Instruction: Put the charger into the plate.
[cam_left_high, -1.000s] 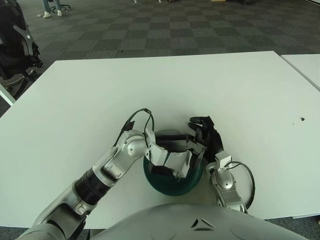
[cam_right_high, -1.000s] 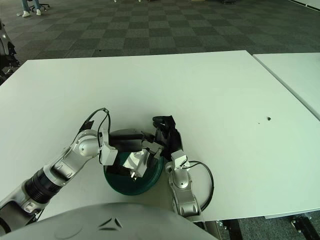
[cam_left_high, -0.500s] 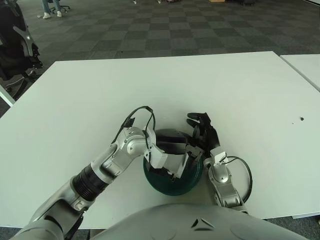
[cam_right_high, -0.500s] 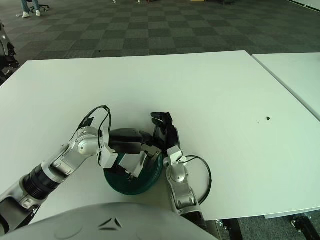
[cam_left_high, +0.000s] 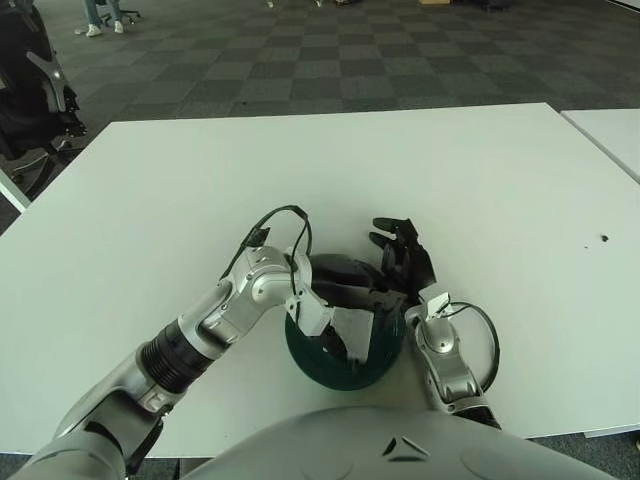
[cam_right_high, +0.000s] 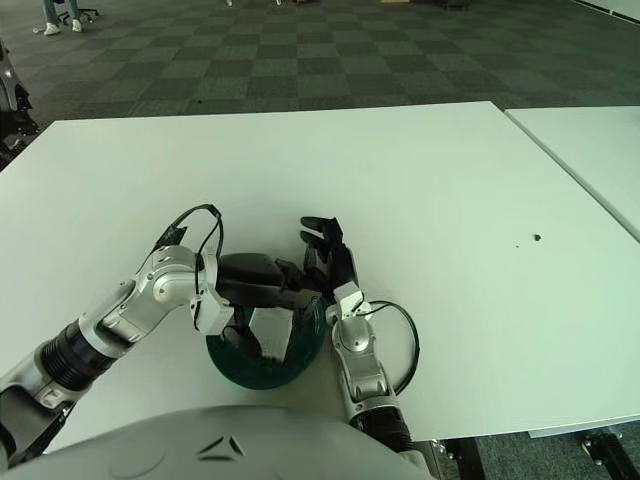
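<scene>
A dark green plate (cam_left_high: 338, 376) sits close to the table's front edge, right before me. My left hand (cam_left_high: 358, 298) reaches in from the left and hangs over the plate, fingers curled on a white charger (cam_left_high: 346, 326) held low inside it. My right hand (cam_left_high: 400, 256) shows at the plate's right rim with its dark fingers spread, holding nothing. The left hand hides most of the plate's inside.
The white table (cam_left_high: 330, 170) stretches far back and to both sides. A small dark speck (cam_left_high: 604, 238) marks it at the right. A second table (cam_left_high: 612, 130) adjoins at the far right. A black chair (cam_left_high: 35, 95) stands off the left edge.
My left hand has turned and sunk lower into the plate with the charger. My right hand has slid a little up and left along the plate's rim.
</scene>
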